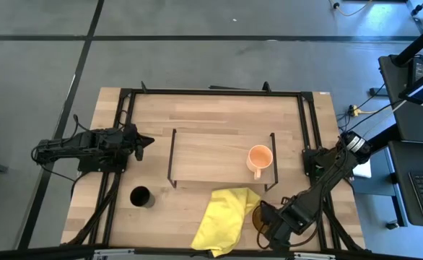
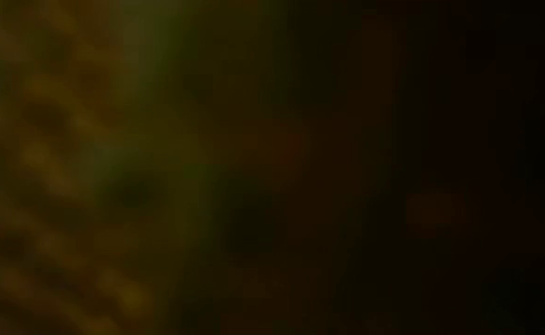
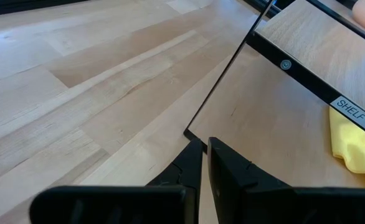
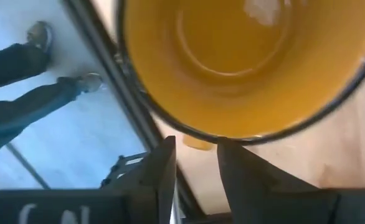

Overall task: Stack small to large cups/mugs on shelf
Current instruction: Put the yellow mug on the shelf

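Over on the left, the left gripper (image 1: 145, 141) hangs just off the shelf's (image 1: 211, 155) left end, fingers pressed together on nothing. Below it on the table sits the small black cup (image 1: 140, 196), well apart. Further right, the peach-orange mug (image 1: 259, 158) stands on the shelf's right end. A yellow cloth (image 1: 224, 220) lies just left of the right gripper (image 4: 194, 152), whose fingers are part open beside the amber mug's (image 4: 245, 62) rim, near its handle.
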{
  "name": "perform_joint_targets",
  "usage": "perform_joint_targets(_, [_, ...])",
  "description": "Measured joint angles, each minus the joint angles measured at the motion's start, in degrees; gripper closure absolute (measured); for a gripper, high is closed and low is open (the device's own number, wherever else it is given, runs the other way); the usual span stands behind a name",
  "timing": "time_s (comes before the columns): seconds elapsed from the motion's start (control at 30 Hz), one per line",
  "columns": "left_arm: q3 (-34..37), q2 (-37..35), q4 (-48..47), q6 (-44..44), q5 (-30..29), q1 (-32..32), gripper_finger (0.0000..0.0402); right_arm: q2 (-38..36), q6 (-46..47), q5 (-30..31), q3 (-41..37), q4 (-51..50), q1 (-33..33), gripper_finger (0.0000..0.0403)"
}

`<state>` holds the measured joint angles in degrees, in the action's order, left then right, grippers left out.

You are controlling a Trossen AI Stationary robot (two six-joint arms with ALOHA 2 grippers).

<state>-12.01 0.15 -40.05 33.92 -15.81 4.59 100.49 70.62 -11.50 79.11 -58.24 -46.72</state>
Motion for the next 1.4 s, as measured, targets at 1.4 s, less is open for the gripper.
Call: perform_joint_targets(1.4, [0.0,0.0,0.02,-0.01,0.01,0.02,0.0381,0.04,-28.02,18.11,0.0,19.52,2.91,0.0283])
